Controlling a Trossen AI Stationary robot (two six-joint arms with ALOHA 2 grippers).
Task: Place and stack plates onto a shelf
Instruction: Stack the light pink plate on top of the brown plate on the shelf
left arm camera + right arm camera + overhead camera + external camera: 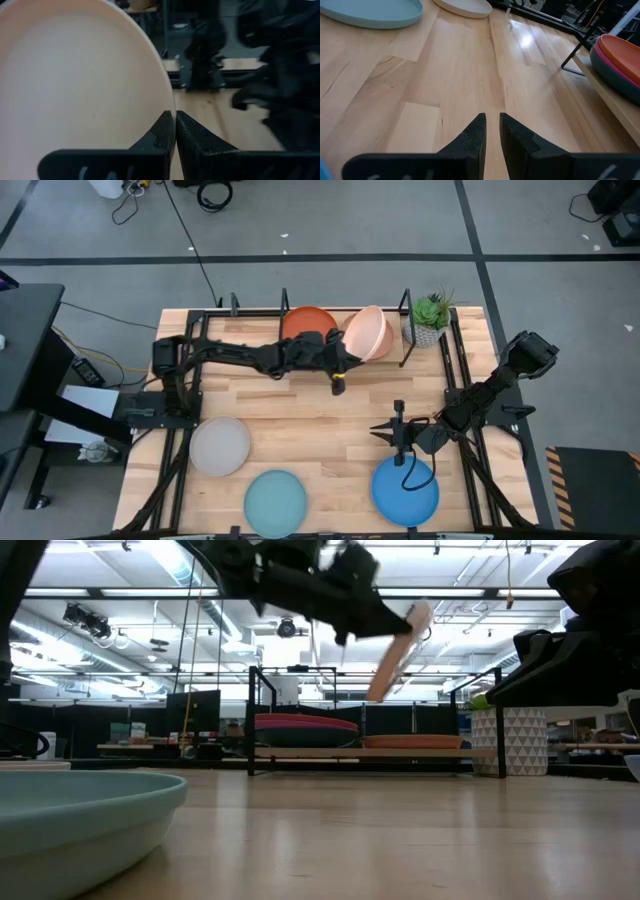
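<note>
One peach-tan plate (368, 332) hangs tilted above the right half of the shelf (405, 330), pinched at its rim by the left gripper (341, 363), whose fingers are closed tight on the plate's edge in the left wrist view. In the low view the plate (398, 652) slants steeply in the air above the rack, clear of everything below it. On the shelf's left half sits a stack topped by an orange plate (305, 323), with magenta and dark teal plates visible beneath it from the right wrist view. Nearer the front edge of the table (300, 420) lie a grey plate (219, 446), a pale teal plate (275, 498) and a bright blue plate (405, 488). The right gripper (385, 430) waits low over bare wood just above the blue plate, fingers nearly together and holding nothing. A small potted plant (431, 318) stands beside the shelf's right end.
</note>
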